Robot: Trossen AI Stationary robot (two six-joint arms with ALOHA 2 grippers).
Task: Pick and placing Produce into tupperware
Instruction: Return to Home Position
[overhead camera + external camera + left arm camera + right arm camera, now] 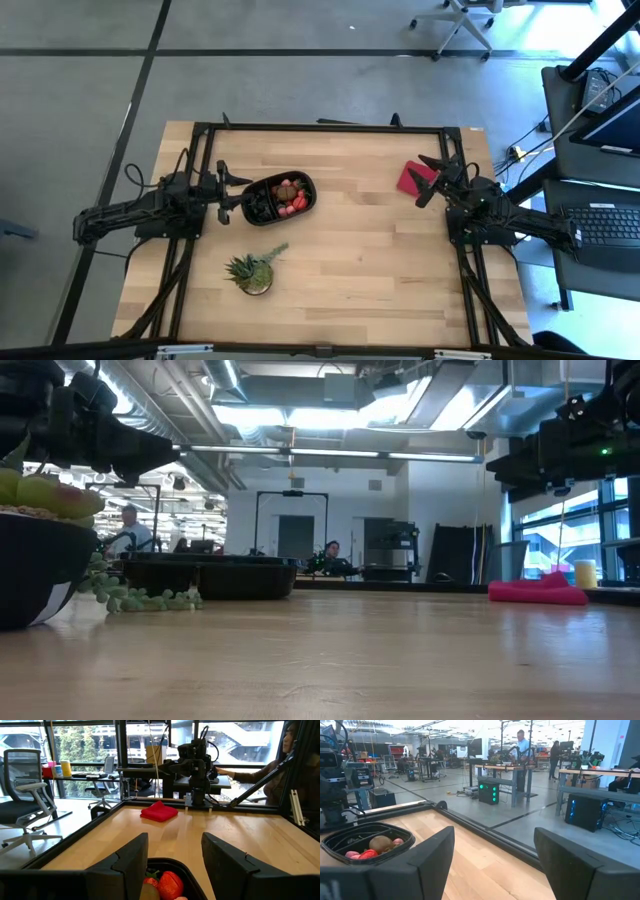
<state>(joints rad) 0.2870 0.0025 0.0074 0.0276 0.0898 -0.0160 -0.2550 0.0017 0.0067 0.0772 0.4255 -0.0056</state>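
"Since the tupperware lies straight ahead of your left claw, with its near end well below the fingertips, the pull-back is a clear one."

"Which way does the tray run?"

"Its long axis runs across the table, roughly along the line your left claw points, only a little skewed. The produce sits inside it. Red pieces are heaped in the end farther from that claw, and the brown kiwi lies among them."

"Is either claw carrying anything?"

"No. Your left claw's fingers are part open with nothing between them. Its wrist view looks past them onto the tray's rim and a red piece just beyond. Your right claw is part open and bare as well. It is well apart from the tray, near the red cloth on the table's right side."

"So the left arm is the nearer one."

"By far. I'd judge the packing done, so all that's left is for you to retreat. Draw the left arm straight back along the tray's axis, away from it, keeping the fingers well above the rim. The potted plant stands off that line, so it should not trouble you. Your right arm has open table around it apart from the cloth."
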